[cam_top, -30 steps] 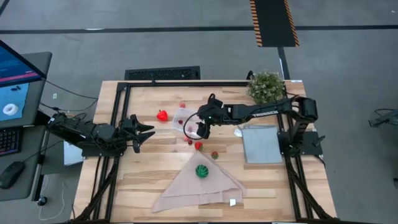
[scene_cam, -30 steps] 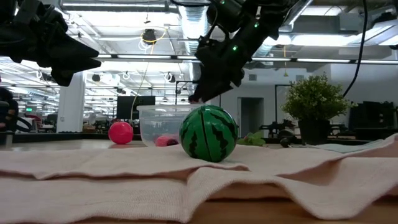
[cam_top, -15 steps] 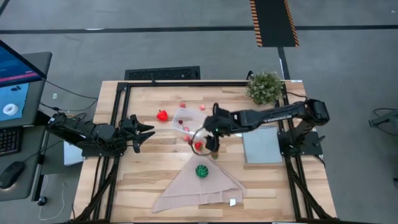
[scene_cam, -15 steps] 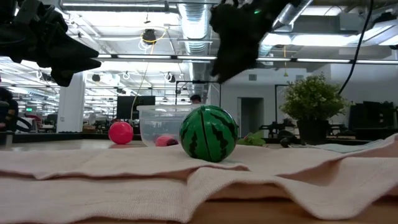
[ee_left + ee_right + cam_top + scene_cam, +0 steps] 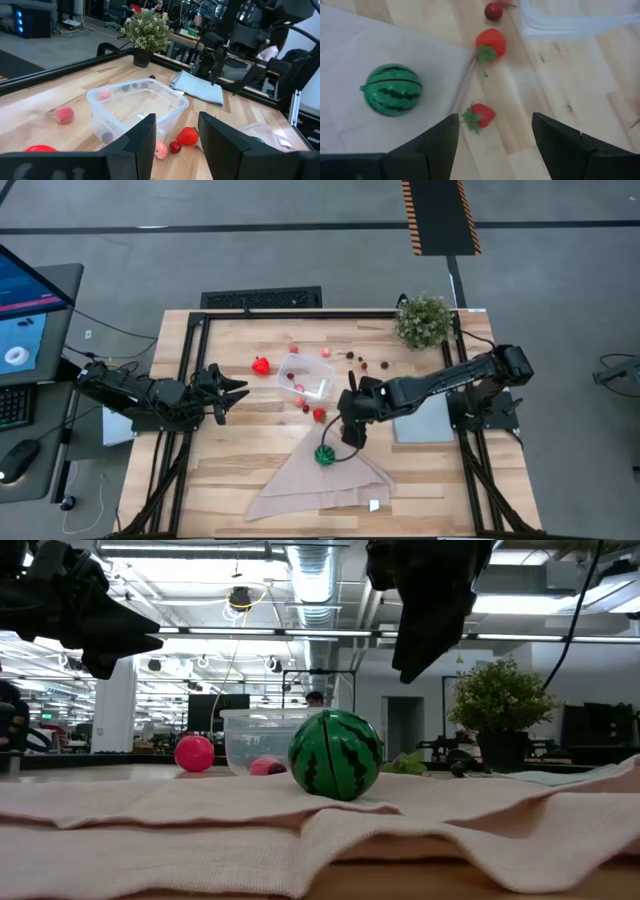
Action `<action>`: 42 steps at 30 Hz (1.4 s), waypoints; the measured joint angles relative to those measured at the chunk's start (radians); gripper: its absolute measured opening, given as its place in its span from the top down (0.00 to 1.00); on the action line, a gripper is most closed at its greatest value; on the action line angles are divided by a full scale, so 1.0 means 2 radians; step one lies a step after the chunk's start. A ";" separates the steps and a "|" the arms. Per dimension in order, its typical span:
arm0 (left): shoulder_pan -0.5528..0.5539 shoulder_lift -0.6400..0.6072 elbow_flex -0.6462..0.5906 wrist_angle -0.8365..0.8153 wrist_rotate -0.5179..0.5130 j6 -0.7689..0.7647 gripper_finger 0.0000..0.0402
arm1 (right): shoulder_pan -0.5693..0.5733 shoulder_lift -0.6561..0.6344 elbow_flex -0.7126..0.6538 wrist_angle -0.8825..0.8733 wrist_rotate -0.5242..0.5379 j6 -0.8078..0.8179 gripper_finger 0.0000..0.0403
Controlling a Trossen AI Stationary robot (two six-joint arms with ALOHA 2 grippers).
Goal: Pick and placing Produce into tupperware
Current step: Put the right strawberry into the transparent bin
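The clear tupperware tub (image 5: pixel 305 377) stands on the wood with small red bits inside. A red pepper piece (image 5: pixel 261 365) lies left of it, and berry bits (image 5: pixel 365 365) are scattered behind it. The green striped ball (image 5: pixel 324 454) rests on the beige cloth (image 5: pixel 318 485). My right gripper (image 5: pixel 493 122) is open and hovers over a small strawberry (image 5: pixel 479 116) at the cloth's far tip. A bigger strawberry (image 5: pixel 490 44) and a cherry (image 5: pixel 493 11) lie between it and the tub (image 5: pixel 570 20). My left gripper (image 5: pixel 236 390) waits open at the table's left.
A bushy potted plant (image 5: pixel 425 321) stands at the far right corner. A flat grey panel (image 5: pixel 420 418) lies under the right arm. Black frame rails run along the table's edges. Bare wood shows between the left gripper and the tub.
My right gripper has moved from above the tub toward the near edge and a little right, ending above the small strawberry beside the green ball. The produce and the tub have stayed in place.
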 joint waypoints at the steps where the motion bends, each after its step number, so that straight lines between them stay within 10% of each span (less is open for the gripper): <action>1: 0.000 0.000 0.000 0.000 0.000 0.000 0.65 | 0.004 0.000 -0.003 0.006 0.001 0.005 0.31; 42: 0.000 0.000 0.000 -0.006 0.000 -0.011 0.65 | 0.020 0.025 -0.162 0.228 0.000 0.045 0.32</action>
